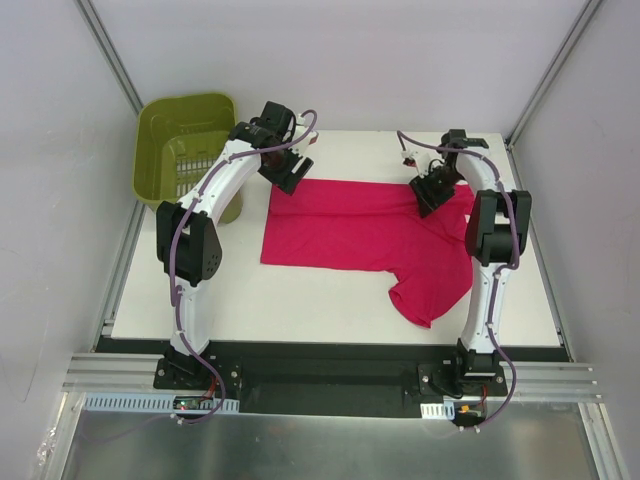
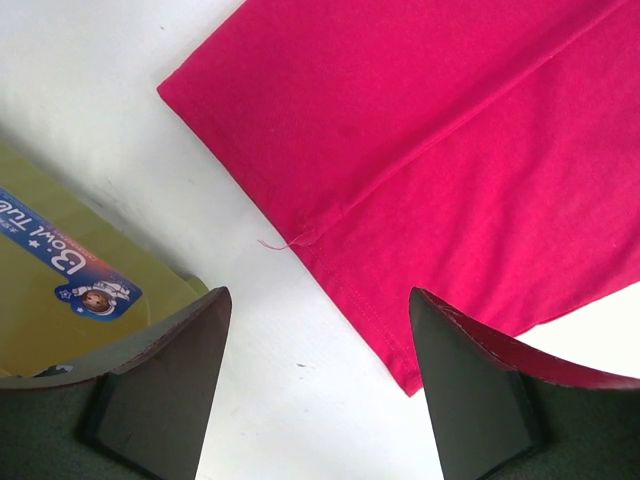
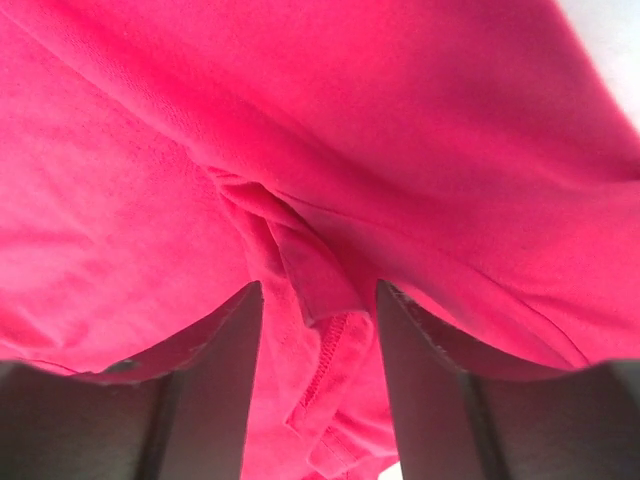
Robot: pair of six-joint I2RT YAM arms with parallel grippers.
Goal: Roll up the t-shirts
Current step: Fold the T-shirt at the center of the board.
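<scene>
T-shirt (image 1: 350, 235) spread on the table (image 1: 280, 305), one sleeve (image 1: 428, 295) toward the near edge. Left gripper (image 1: 290, 180) over its far left corner, right gripper (image 1: 430, 200) at its far right; basket (image 1: 185, 140) far left.

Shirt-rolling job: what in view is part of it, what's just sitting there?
Job:
- t-shirt, spread on the table
- left pincer, open over its hem corner
- right pincer, jaws around a fabric fold

Lying about:
- green basket, far left
</scene>
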